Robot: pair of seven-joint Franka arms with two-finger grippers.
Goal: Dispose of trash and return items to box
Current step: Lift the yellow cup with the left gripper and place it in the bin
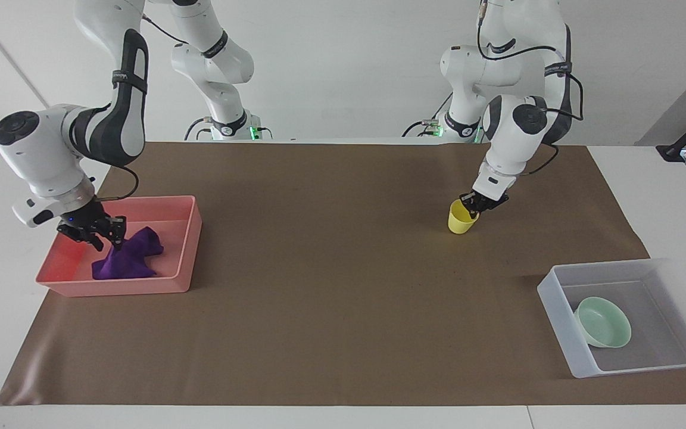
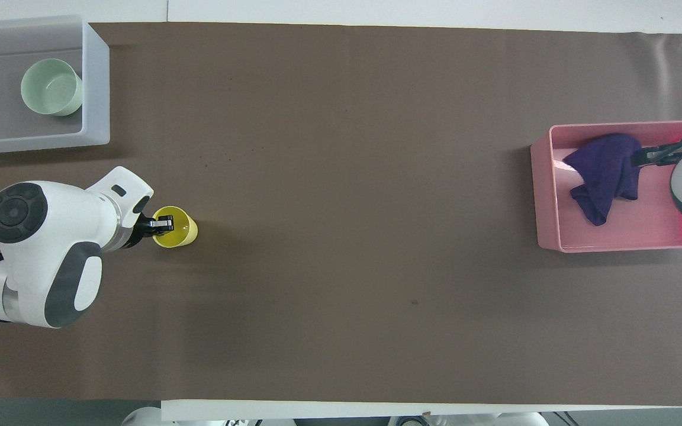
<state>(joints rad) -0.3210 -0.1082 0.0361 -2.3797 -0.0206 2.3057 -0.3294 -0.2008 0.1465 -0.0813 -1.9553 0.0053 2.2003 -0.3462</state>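
Note:
The purple cloth [image 1: 131, 259] lies slumped on the floor of the pink tray [image 1: 183, 238] at the right arm's end of the table, with one peak rising to my right gripper [image 1: 114, 238], which is opening to let go of it low inside the tray. From overhead, the gripper [image 2: 640, 157] is at the cloth's [image 2: 604, 174] edge. My left gripper [image 1: 474, 205] is shut on the rim of the yellow cup [image 1: 461, 219], which tilts slightly on the mat; from overhead, one finger is inside the cup [image 2: 180, 229]. The mint-green bowl [image 1: 603, 322] sits in the translucent box [image 1: 557, 310].
The box [image 2: 95, 89] stands at the left arm's end of the table, farther from the robots than the cup. A brown mat [image 1: 331, 286] covers the table between the box and the pink tray [image 2: 545, 195].

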